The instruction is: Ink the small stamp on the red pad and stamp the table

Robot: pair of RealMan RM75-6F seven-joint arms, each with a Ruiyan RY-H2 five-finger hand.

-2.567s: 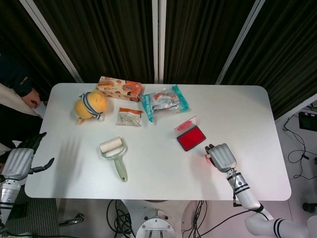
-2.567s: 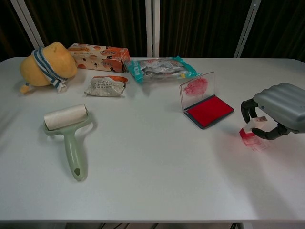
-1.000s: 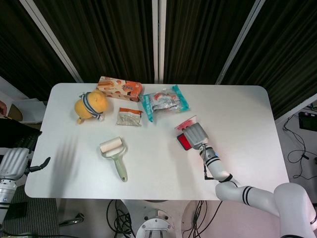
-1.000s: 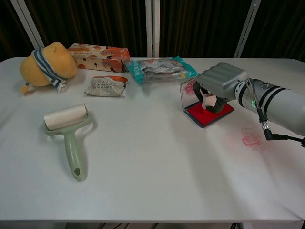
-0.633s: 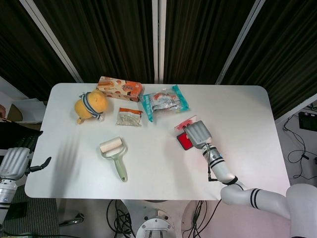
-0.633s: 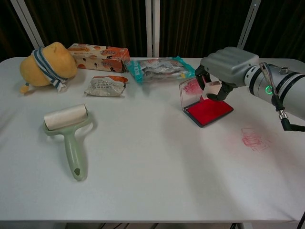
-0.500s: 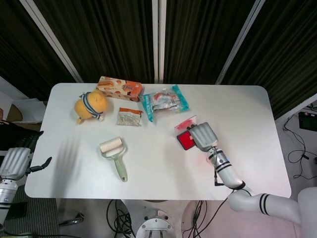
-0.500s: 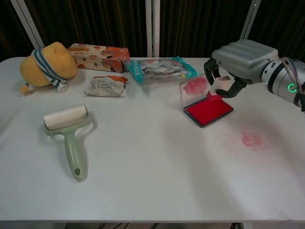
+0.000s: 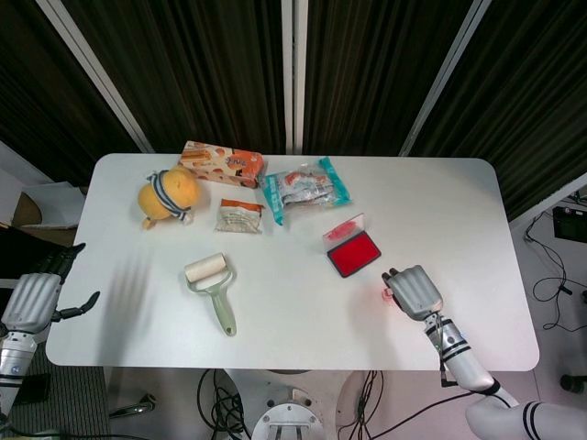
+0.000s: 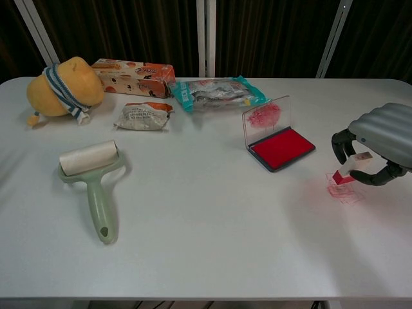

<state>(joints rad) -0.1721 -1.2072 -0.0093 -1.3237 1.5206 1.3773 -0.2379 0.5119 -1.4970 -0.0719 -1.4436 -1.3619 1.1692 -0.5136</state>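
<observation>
My right hand (image 9: pixel 414 291) (image 10: pixel 378 141) pinches the small clear stamp (image 10: pixel 353 168) and holds it tilted just over a red ink print (image 10: pixel 342 190) on the white table (image 9: pixel 293 312). The head view partly hides the stamp under the hand. The red ink pad (image 9: pixel 354 253) (image 10: pixel 282 147) lies open to the hand's left, its clear lid (image 10: pixel 265 118) upright and smeared red. My left hand (image 9: pixel 37 295) hangs beyond the table's left edge with fingers apart and nothing in it.
A green-handled lint roller (image 9: pixel 213 286) (image 10: pixel 93 179) lies front left. At the back are a yellow plush toy (image 9: pixel 168 194), an orange snack box (image 9: pixel 222 163), a small snack packet (image 9: pixel 240 216) and a teal bag (image 9: pixel 305 188).
My right hand has carried the stamp from above the red pad to the right and down to just above the printed spot on the table. The left hand has barely moved.
</observation>
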